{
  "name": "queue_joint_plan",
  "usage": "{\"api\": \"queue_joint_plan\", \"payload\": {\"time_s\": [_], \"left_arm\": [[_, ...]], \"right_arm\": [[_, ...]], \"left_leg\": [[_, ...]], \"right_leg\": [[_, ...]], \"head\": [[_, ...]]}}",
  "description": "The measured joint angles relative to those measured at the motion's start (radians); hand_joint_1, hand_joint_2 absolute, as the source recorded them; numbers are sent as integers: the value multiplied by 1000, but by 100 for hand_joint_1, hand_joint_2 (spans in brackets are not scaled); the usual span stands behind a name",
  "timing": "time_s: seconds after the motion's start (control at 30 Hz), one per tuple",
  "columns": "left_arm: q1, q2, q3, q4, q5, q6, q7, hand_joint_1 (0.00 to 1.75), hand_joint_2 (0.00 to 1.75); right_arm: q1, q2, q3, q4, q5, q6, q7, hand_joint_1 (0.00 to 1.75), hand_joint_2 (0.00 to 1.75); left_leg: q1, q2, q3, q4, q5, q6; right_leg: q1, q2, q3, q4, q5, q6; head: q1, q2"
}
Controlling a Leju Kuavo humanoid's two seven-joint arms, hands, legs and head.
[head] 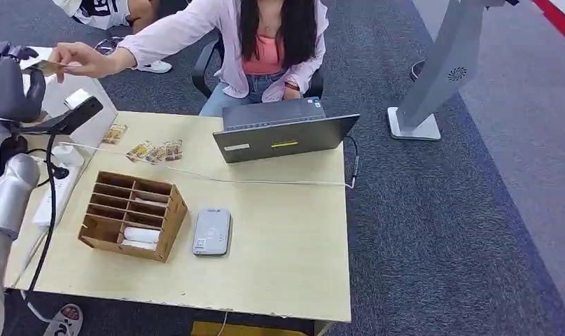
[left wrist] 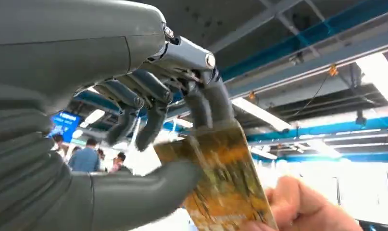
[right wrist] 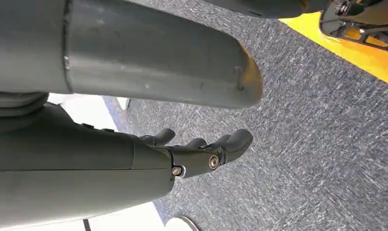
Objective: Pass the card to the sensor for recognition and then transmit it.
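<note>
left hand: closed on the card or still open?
Closed on it. In the left wrist view the left hand pinches the card between thumb and fingers; a person's hand also holds the card's other end.

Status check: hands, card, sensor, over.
Left hand raised, pinching card; a person's hand on the card too. Right hand hanging, holding nothing. Sensor on table, nothing over it.
</note>
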Motion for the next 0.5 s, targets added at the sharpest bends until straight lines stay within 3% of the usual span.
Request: {"api": "queue_joint_plan", "payload": {"time_s": [0.07,0.23,0.3,0.37,0.5], "left_arm": [[4,2,25,7,59,-21,-46,0,175],[94,8,124,-64,382,-162,-238,0,175],[166,11,176,-159,635,-315,-301,0,175],[270,13,257,-302,917,-479,-328,0,175],[461,35,440,-532,1281,-662,-330,0,175]], "right_arm": [[0,0,0,0,-6,-1,-3,0,0],[1,0,-3,0,-26,-1,-3,0,0],[2,0,-8,0,-36,-3,-2,0,0],[3,0,-17,0,-42,-3,-1,0,0],[8,0,-28,0,-47,-4,-3,0,0]], "left_leg": [[0,0,0,0,0,0],[0,1,0,0,0,0],[0,1,0,-1,0,0],[0,5,0,-1,0,0],[0,12,1,-2,-3,-3]], "right_leg": [[0,0,0,0,0,0],[0,1,0,0,0,0],[0,2,0,0,0,0],[0,6,-1,0,0,0],[0,13,-4,0,-1,-1]], "head": [[0,0],[0,0],[0,0],[0,0],[-1,0]]}}
